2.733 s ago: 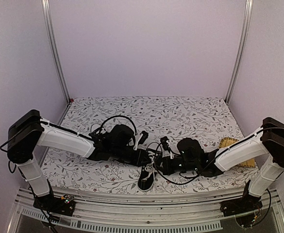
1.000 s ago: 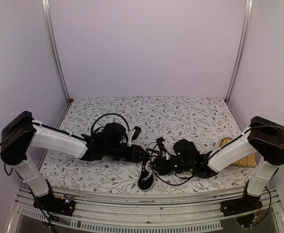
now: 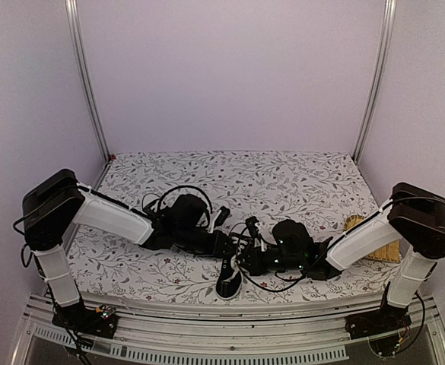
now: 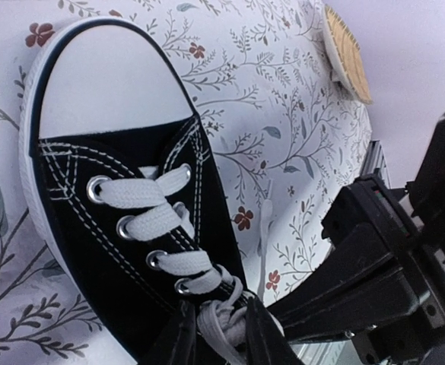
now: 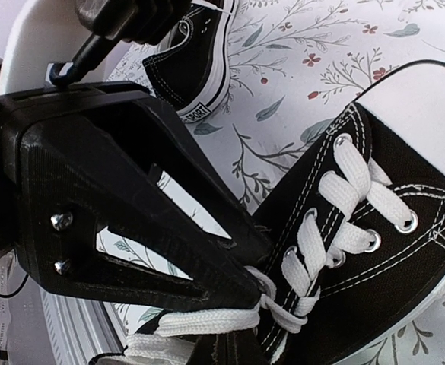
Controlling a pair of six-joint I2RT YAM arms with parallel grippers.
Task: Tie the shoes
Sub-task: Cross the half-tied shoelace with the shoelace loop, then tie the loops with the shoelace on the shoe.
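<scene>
One black sneaker (image 3: 228,281) with white toe cap and white laces lies near the table's front edge, toe toward me. It fills the left wrist view (image 4: 93,243) and the right wrist view (image 5: 405,266). My left gripper (image 3: 223,246) sits at the top of its lacing, its fingers (image 4: 178,341) closing on a bunch of white lace (image 4: 220,327). My right gripper (image 3: 247,257) meets it from the right and is shut on a lace strand (image 5: 207,322) running out of the crossing. The second sneaker (image 5: 192,65) lies beyond the left gripper (image 5: 131,198).
A yellow woven piece (image 3: 360,225) lies at the right side of the floral cloth (image 3: 283,182), also in the left wrist view (image 4: 345,53). Metal posts (image 3: 85,84) stand at the back corners. The table's metal front rail (image 3: 222,346) runs just below the shoe.
My left arm has lifted its elbow and shifted right, the wrist drawing slightly back from the shoe. My right arm has shifted left. Both grippers stay at the laces.
</scene>
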